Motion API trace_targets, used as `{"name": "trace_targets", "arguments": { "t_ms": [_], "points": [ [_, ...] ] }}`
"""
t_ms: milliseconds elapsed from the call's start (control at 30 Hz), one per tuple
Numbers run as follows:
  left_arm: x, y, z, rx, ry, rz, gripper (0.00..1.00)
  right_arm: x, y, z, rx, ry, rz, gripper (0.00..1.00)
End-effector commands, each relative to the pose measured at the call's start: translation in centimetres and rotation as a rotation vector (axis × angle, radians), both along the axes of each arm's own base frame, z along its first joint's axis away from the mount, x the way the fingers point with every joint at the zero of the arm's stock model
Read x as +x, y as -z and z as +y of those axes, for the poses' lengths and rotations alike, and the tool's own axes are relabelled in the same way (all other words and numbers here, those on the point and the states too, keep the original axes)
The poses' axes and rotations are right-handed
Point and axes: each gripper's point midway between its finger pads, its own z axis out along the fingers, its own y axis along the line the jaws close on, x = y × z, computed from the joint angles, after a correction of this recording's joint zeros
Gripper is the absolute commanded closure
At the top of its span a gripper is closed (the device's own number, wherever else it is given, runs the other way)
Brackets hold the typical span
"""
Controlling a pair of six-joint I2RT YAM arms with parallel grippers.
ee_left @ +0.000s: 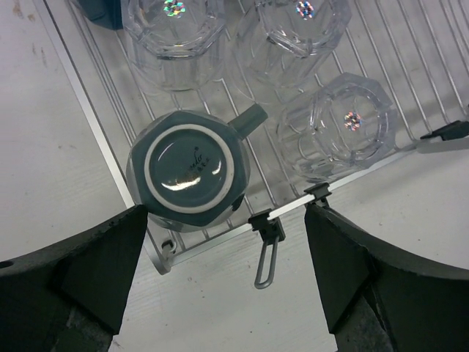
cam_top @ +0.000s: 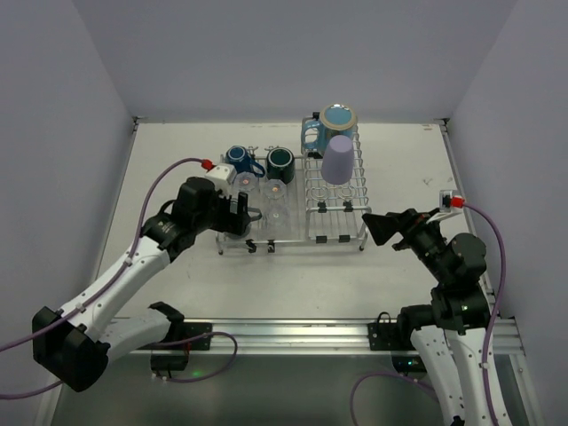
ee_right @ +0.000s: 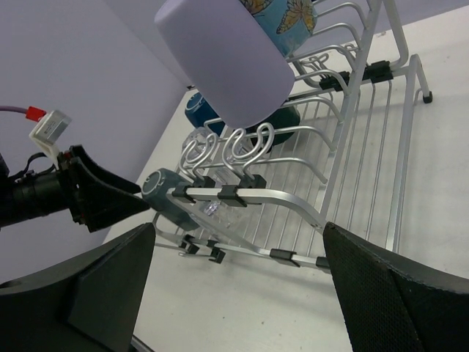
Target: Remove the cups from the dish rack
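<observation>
White table (cam_top: 177, 151) bears wire dish rack (ee_right: 278, 199), faceted clear glasses (ee_left: 344, 128).

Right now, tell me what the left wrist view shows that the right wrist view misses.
Left wrist only: the grey-green mug from above, its upturned base with a pale ring, and three countable clear glasses. Right wrist only: the lavender tumbler and butterfly mug in the raised tined section. Both: the dish rack and that grey-green mug at its corner.

Left hand (ee_left: 226, 220) and right hand (ee_right: 238, 229) both spread wide.
</observation>
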Motion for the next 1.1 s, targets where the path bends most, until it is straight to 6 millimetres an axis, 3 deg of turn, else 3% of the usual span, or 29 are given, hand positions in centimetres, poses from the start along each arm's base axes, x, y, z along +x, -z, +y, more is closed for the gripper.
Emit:
{"name": "trace_targets", "arguments": {
  "t_ms": [0, 367, 567, 900, 1067],
  "points": [
    [2.1, -1.5, 0.8, 0.048, -0.086, -0.077, 0.07, -0.3, -0.2, 0.4, -0.004, -0.030, -0.019, 0.01],
    [3.3, 0.5, 0.8, 0.116, -0.155, -0.075, 0.07, -0.3, 0.4, 0.8, 0.000, -0.053, -0.010, 0.01],
    [4.2, 0.6, -0.1, 0.094, -0.143, -0.087, 0.07, -0.2, 1.0, 1.0, 0.005, -0.068, -0.003, 0.01],
    [4.7, 3.3, -0.2, 0.133, -0.165, -0.028, 0.12, -0.2, 1.2, 1.0, -0.013, -0.072, -0.004, 0.01],
    [4.8, 3.2, -0.1, 0.128, -0.174, -0.040, 0.42, -0.2, 1.4, 1.2, -0.007, -0.081, 0.005, 0.01]
  ]
}}
